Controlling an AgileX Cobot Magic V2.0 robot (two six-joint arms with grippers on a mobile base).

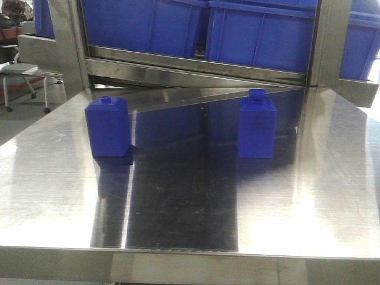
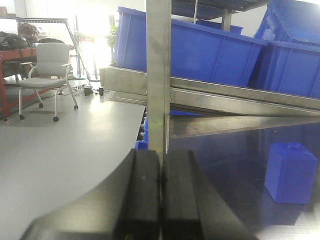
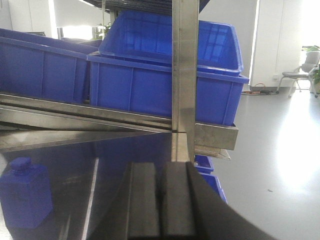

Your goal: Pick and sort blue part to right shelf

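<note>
The steel table is the largest thing, one shiny top filling the front view. Behind it stands the rack, whose front rail runs across the back. The right shelf is the section past the right-hand upright. The front view cuts off four blue bins at its top edge.

Two blue parts stand upright on the table, well apart: the left blue part and the right blue part. Both are well short of the rail.

Only the front view shows both parts, and it shows no gripper. Each wrist view shows one gripper and one part.

In the left wrist view, the left gripper has its black pads pressed together with nothing between them. One blue part sits ahead and to the right of it, well apart. A steel upright rises straight ahead, and a white office chair stands far off to the left.

In the right wrist view, the right gripper is likewise closed and empty. One blue part sits ahead to its left, an upright stands dead ahead, and a second chair is far right.
</note>
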